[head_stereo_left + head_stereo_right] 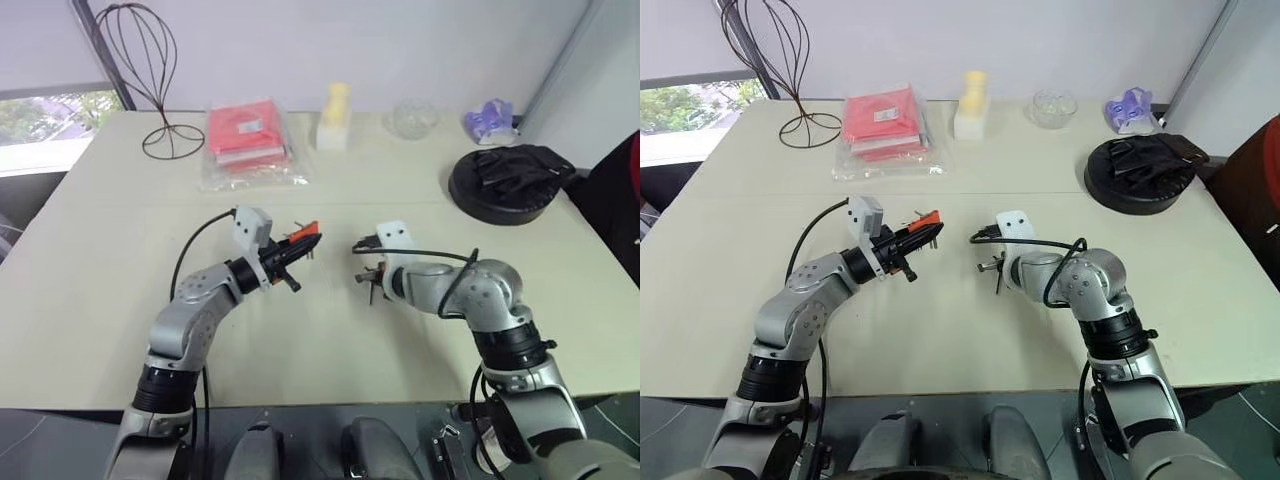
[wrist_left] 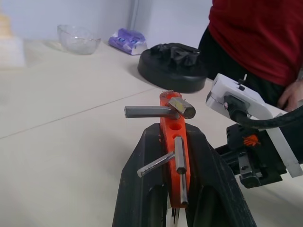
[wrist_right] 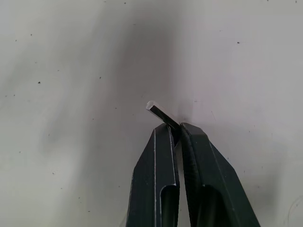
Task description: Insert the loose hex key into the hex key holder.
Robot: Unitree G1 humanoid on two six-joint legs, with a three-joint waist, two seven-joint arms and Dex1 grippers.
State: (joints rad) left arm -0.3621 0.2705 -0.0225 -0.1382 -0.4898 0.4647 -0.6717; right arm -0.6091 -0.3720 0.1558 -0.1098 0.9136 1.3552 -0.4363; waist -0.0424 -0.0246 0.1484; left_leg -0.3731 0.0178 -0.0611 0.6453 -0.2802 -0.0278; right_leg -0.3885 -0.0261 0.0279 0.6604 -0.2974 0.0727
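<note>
The small orange plastic hex key holder [image 2: 174, 146], carrying grey keys, sits clenched in the left gripper [image 2: 177, 208]; at its 4 o'clock, the right gripper [image 3: 176, 135] pinches the thin dark metal loose hex key [image 3: 160, 114].

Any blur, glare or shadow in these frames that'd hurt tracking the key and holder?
Left wrist view: the orange holder between the left gripper's fingers is sharp, while the bowl behind is soft. Right wrist view: the loose hex key is crisp at the right gripper's tips, with a broad soft shadow on the table. Head views: even light, no glare; the window is bright.
</note>
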